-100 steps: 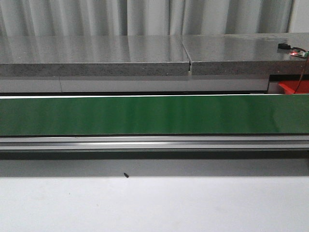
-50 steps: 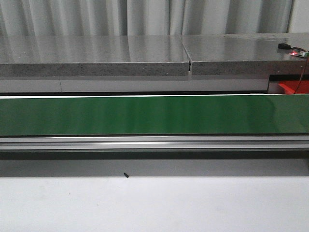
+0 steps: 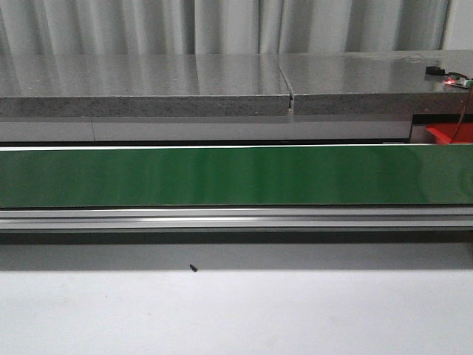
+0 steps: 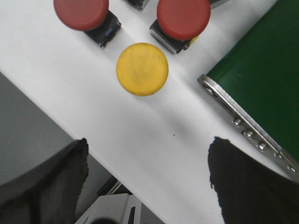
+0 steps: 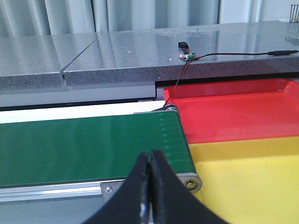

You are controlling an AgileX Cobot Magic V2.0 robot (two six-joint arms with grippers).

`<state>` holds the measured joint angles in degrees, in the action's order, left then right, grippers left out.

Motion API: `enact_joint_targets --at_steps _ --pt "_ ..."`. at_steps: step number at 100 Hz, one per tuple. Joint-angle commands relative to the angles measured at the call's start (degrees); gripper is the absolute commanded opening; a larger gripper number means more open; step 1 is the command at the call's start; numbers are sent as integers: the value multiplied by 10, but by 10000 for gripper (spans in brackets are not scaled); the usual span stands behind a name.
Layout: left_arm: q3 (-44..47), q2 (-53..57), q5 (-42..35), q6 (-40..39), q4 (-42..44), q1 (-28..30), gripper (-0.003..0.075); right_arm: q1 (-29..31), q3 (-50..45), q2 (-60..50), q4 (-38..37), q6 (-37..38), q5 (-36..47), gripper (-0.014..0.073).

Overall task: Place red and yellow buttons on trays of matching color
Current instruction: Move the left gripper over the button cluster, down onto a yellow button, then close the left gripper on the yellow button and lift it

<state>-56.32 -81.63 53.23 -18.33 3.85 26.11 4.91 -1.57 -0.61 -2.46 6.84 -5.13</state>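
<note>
Overhead, the left gripper [image 4: 147, 184] hangs spread wide above a white surface [image 4: 70, 88], a yellow button [image 4: 142, 69] at twelve o'clock and two red buttons [image 4: 183, 17] beyond, cropped. The right gripper [image 5: 150, 186], fingers pressed together and empty, faces the green conveyor belt [image 5: 84, 147]; the red tray [image 5: 233, 112] and yellow tray [image 5: 247, 177] run off-frame.

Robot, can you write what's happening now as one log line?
left gripper: open, above yellow button | right gripper: shut, empty | belt: bare

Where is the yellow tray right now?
In the right wrist view, the yellow tray sits just past the end of the green conveyor belt, directly against the red tray, on its nearer side.
</note>
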Motion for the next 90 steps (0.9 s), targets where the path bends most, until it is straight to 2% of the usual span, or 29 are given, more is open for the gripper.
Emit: enact_joint_targets --at_steps 1,19,65,74,90 --pt "-25 -9 -10 -4 -2 11 514 3 8 -12 -6 -4 43 -68" --pt "-28 -46 -12 12 -12 30 514 3 8 -12 -6 -4 43 -68" --pt "-50 -108 -54 14 -18 30 510 3 8 -12 -6 -4 43 -68" --pt "-58 -124 -56 14 -22 30 465 3 8 -12 -6 -4 43 -68" --pt "-67 -141 -60 14 -22 30 341 3 8 -12 -6 -4 43 -68"
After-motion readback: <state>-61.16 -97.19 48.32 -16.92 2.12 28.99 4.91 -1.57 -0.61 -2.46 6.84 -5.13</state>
